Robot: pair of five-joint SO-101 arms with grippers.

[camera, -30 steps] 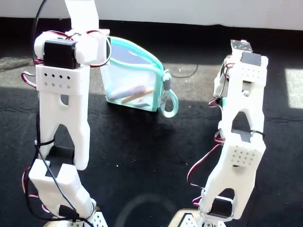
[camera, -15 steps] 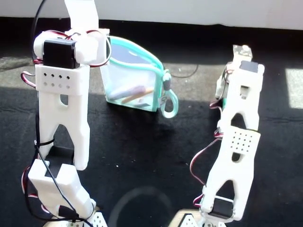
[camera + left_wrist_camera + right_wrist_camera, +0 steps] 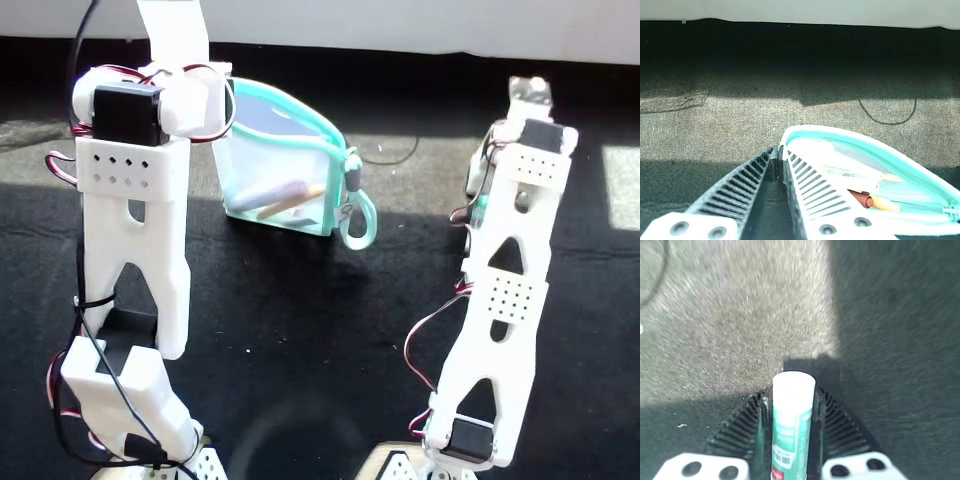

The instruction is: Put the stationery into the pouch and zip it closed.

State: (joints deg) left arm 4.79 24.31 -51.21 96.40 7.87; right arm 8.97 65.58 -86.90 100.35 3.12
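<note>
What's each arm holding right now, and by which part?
Right gripper: a glue stick, clamped around its body, cap poking out. Left gripper: seemingly the pouch, pinched at its teal rim.

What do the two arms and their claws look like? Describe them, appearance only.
Both the left arm and right arm are white plastic links with triangular cut-outs and grids of small holes, black servos at the joints, and red, black and white cables looping alongside. The left claw has pale, ribbed fingers and the right claw black ones, both with round screw holes at their bases.

Glossy plastic pouch (image 3: 280, 190), matt fuzzy tablecloth (image 3: 300, 330)
</note>
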